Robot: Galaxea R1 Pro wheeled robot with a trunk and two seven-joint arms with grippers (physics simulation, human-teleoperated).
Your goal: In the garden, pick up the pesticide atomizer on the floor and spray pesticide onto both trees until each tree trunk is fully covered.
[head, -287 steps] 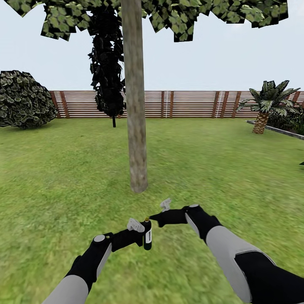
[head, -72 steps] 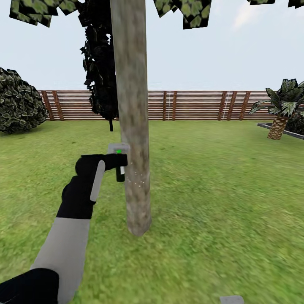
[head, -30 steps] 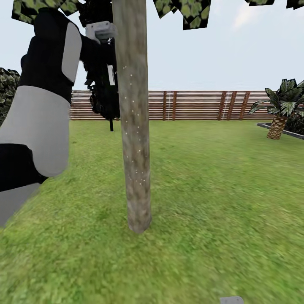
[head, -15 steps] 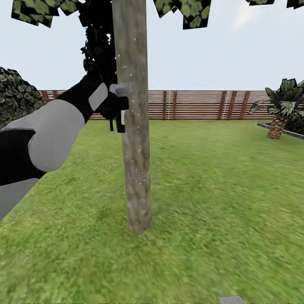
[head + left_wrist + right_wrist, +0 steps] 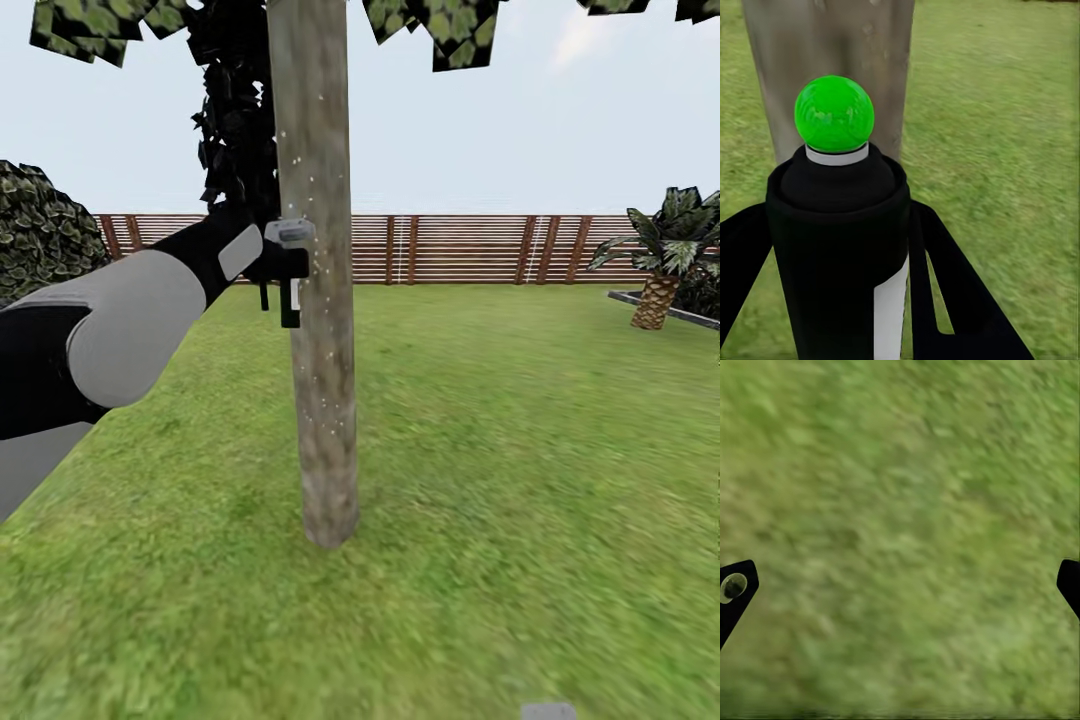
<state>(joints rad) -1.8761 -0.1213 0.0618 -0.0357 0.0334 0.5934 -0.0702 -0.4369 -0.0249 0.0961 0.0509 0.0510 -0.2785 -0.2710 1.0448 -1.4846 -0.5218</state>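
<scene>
Left gripper [image 5: 285, 262] is pinching the pesticide atomizer [image 5: 290, 300], bottle hanging below it at frame centre-left, just beside the tree trunk [image 5: 318, 300]. Right gripper [image 5: 900, 585] fingertips are sitting spread over lawn [image 5: 907, 510].

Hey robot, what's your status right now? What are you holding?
Left gripper shut on pesticide atomizer, nozzle at tree trunk. Right gripper open over grass, empty. White specks on trunk; nothing in the way.
</scene>
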